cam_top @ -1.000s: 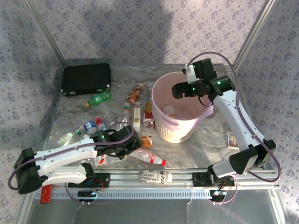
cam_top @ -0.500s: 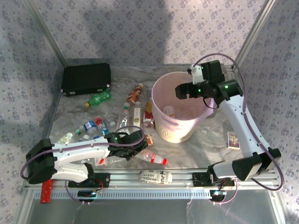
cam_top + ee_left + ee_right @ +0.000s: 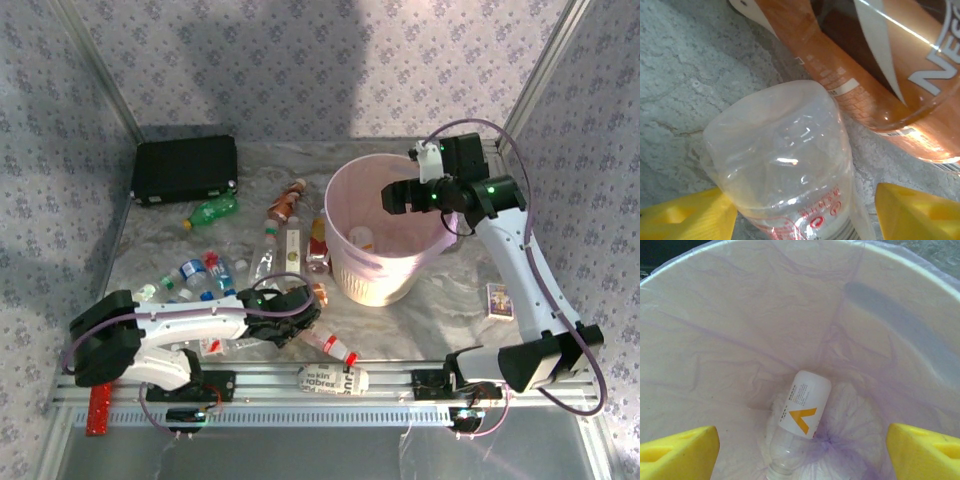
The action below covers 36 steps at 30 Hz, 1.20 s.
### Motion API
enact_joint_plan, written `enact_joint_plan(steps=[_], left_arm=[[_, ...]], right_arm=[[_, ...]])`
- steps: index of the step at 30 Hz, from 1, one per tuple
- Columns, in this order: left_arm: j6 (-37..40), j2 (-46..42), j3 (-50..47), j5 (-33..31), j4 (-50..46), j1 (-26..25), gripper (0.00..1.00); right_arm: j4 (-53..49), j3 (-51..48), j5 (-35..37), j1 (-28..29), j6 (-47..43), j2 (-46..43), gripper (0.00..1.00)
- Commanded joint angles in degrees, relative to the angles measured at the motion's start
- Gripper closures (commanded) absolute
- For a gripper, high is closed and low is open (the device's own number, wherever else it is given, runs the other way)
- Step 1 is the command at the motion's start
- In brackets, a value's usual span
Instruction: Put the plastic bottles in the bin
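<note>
bin (image 3: 372, 282): big, round, pale pink, standing up, open on top, thin bag inside.
bottle in the bin (image 3: 804, 412): clear, white label with an orange mark, lying at the bottom.
clear bottle (image 3: 782, 160): on its side at the front of the table, red writing, red cap.
orange-brown bottle (image 3: 875, 65): lying just beside the clear bottle.
green bottle (image 3: 212, 210): on its side, far left.
two blue-cap bottles: close together, left of the bin.

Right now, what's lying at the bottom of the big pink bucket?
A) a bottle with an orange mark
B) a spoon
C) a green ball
A: looking down into the bin, a bottle with a white label and orange mark lies at the bottom.
</note>
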Motion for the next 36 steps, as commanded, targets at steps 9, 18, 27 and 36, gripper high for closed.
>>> enact_joint_plan(steps=[9, 18, 27, 36], left_arm=[[2.2, 0.1, 1.2, -1.7, 1.5, 2.1, 0.48], [11.1, -8.0, 5.0, -4.0, -4.8, 9.2, 0.58], [24.3, -13.9, 12.0, -2.4, -9.3, 19.5, 0.60], [45.7, -14.2, 26.9, 6.7, -10.1, 36.7, 0.59]], right_arm=[[0.8, 0.1, -1.1, -0.5, -0.9, -1.3, 0.12], [-0.5, 2.1, -1.9, 0.1, 0.6, -2.2, 0.12], [-3.3, 8.1, -3.5, 1.1, 3.7, -3.2, 0.12], [-5.7, 22.5, -6.0, 14.8, 2.2, 2.2, 0.13]])
